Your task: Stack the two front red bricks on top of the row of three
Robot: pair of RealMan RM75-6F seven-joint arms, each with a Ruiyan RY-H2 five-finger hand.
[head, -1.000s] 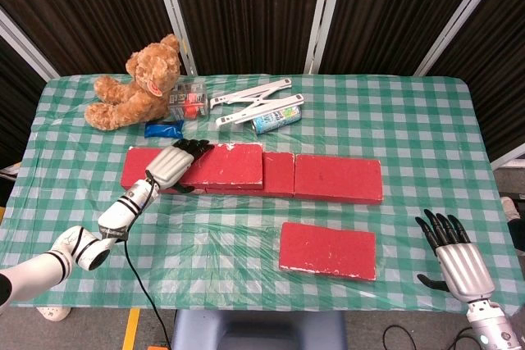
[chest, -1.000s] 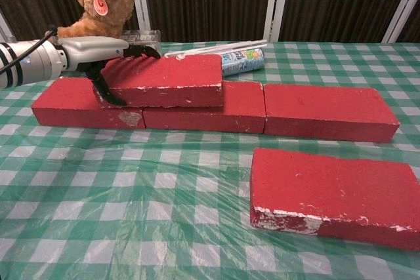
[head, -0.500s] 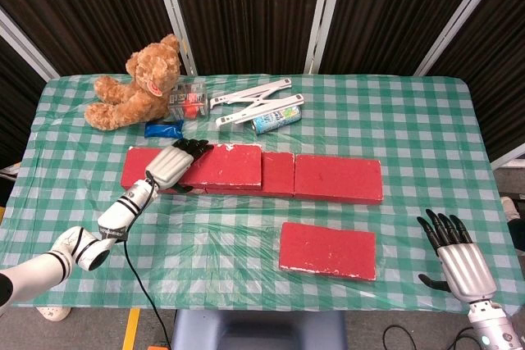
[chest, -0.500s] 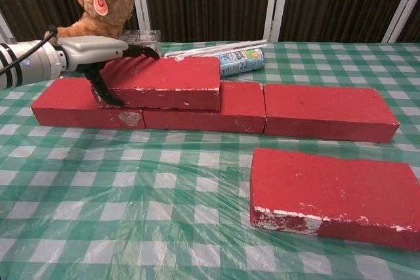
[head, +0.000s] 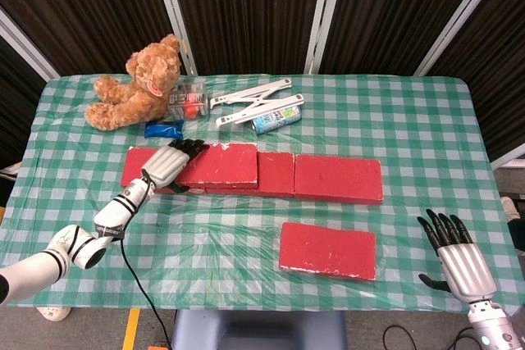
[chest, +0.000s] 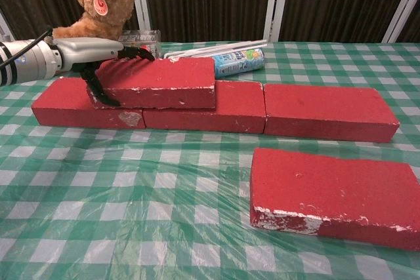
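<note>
Atop row, left hand [chest: 98,54] grips stacked brick [chest: 157,83]; right hand [head: 455,256] splayed, wrist cropped.

Nothing legible — the print on the can [chest: 237,61] is too small to read.

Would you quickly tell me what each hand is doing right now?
Left hand: grips the left end of the stacked red brick on the row.
Right hand: open, fingers apart, holding nothing.
</note>
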